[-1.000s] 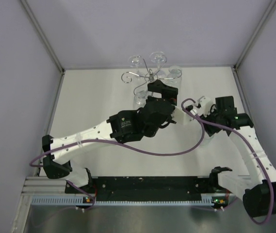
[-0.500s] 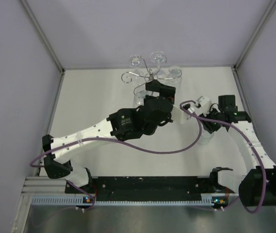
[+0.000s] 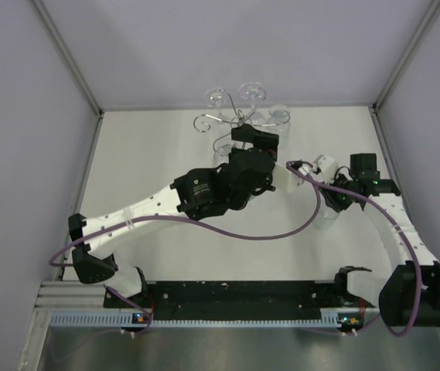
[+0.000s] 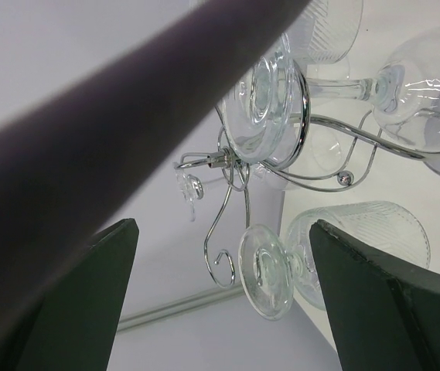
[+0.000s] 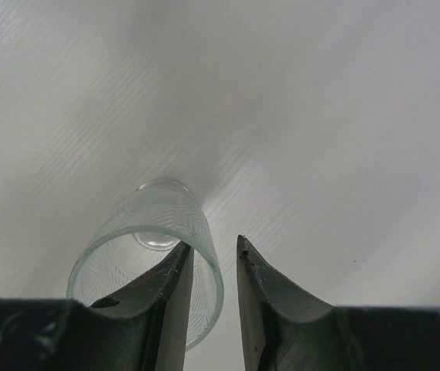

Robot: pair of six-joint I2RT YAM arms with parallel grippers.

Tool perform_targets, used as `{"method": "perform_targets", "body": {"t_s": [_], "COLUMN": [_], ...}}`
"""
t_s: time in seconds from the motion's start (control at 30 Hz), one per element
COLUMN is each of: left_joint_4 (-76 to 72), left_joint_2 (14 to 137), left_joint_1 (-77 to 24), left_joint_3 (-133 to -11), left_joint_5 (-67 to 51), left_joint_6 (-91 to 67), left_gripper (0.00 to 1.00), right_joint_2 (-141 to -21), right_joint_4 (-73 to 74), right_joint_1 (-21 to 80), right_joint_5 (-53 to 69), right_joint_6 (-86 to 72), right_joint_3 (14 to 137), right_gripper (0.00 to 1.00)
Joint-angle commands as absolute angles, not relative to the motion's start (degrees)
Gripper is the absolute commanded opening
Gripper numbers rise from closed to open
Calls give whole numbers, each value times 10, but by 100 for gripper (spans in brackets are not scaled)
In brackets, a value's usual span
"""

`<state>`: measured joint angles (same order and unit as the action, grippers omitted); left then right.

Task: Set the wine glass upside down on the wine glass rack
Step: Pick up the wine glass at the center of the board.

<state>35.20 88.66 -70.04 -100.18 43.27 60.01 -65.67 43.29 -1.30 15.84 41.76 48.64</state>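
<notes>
The wine glass stands upright on the white table, its open bowl toward my right gripper. One finger is inside the bowl and the other outside, so the rim wall stands between them with a gap still showing. From above, the glass is a faint shape at the right gripper. The wine glass rack stands at the back centre, chrome scroll arms spread. My left gripper hovers just in front of it, wide open, holding nothing.
Several other glasses hang upside down on the rack; one foot and its ribbed bowl hang closest to the left fingers. A purple cable loops across the table. Grey walls close in the back and both sides.
The right jaws have narrowed around the glass wall while the right arm eased left. The left arm crept slightly toward the rack, still open.
</notes>
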Motion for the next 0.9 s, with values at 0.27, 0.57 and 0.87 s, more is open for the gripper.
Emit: {"method": "perform_targets", "body": {"t_s": [0.27,0.57,0.87], "left_joint_4": [200,200,240], "left_joint_2": [805,799,794], "left_joint_1": [-696,-691,-680], "left_joint_3": [-1100,-1107,-1124], "left_joint_5": [425,426,396], "left_joint_6": [534,528,470], "left_gripper": [98,98,98], "right_joint_2": [-677,-668,-659], "right_joint_4": [474,473,463], "right_joint_1": [-54,-54,-55], "right_joint_5": [30,21,15], "right_joint_6": [374,379,379], "right_joint_3": [441,428,415], "right_gripper": [24,20,5]}}
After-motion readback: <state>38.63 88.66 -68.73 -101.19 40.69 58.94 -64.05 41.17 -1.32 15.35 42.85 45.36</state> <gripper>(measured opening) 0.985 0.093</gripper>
